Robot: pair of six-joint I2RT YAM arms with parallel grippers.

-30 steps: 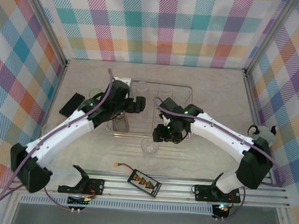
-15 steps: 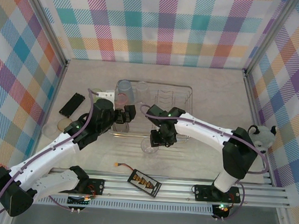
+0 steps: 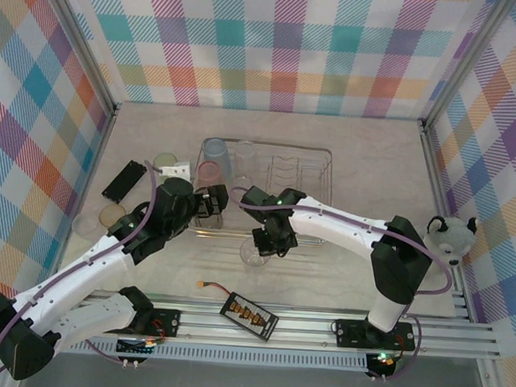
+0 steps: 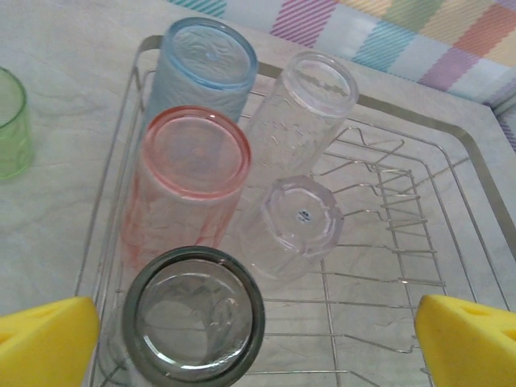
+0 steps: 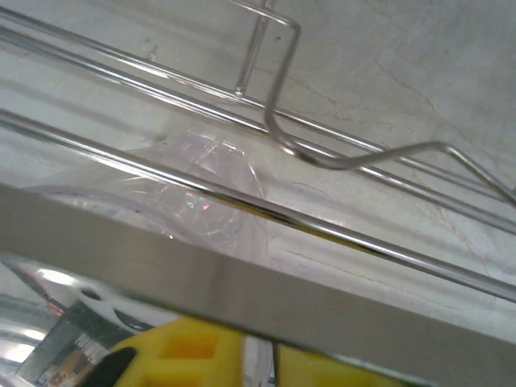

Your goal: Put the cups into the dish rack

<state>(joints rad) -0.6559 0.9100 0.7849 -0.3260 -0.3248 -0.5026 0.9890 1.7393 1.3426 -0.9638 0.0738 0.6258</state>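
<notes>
While left gripper (image 3: pixel 215 203) gapes above the dish rack (image 3: pixel 288 146), right gripper (image 3: pixel 268 240) reaches down closed.

Clear cup (image 5: pixel 205 161) behind rack wires (image 5: pixel 339 236)

The marbled table (image 3: pixel 376 157) carries the dish rack (image 3: pixel 308 175), a black pack (image 3: pixel 124 179), a green cup (image 3: pixel 164 162).

- We see the dish rack (image 4: pixel 379 242), a shallow wire tray.
- At its left end stand a blue cup (image 4: pixel 205 68), a pink cup (image 4: pixel 193 157), two clear cups (image 4: pixel 310 93) and a grey cup (image 4: pixel 193 314).
- Another clear cup (image 3: pixel 255 255) sits just outside its near edge.
</notes>
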